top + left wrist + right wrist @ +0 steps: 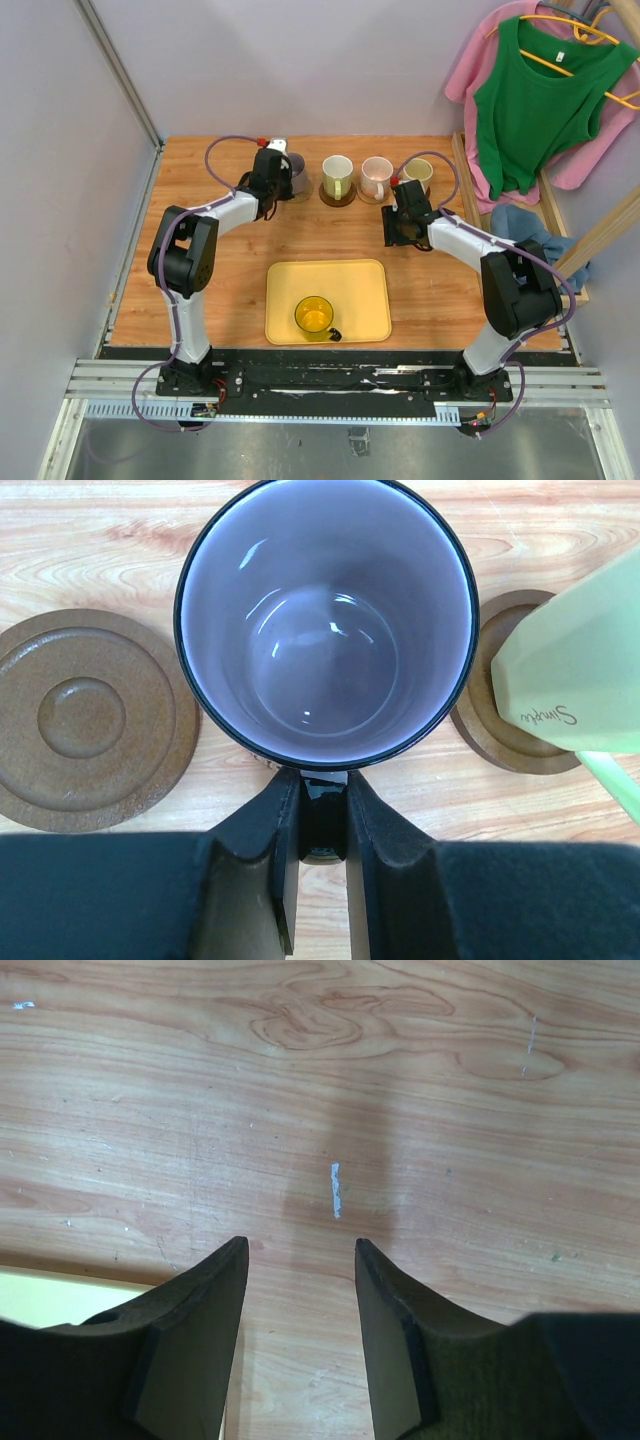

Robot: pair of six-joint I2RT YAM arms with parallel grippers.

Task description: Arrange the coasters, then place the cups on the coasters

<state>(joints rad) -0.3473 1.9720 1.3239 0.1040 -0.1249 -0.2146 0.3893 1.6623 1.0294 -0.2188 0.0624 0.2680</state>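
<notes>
My left gripper (323, 815) clamps the handle of the grey-purple mug (325, 630), perhaps lifted off the table (100, 540); my right gripper (300, 1260) hangs open and empty above the wood.

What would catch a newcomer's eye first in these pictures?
Probably the bright yellow tray near the table's front edge, with a lone yellow cup on it. Next, the left gripper pinching the grey-purple mug by its handle at the far side, a bare brown coaster beside it. The right gripper hangs open and empty over bare wood.
</notes>
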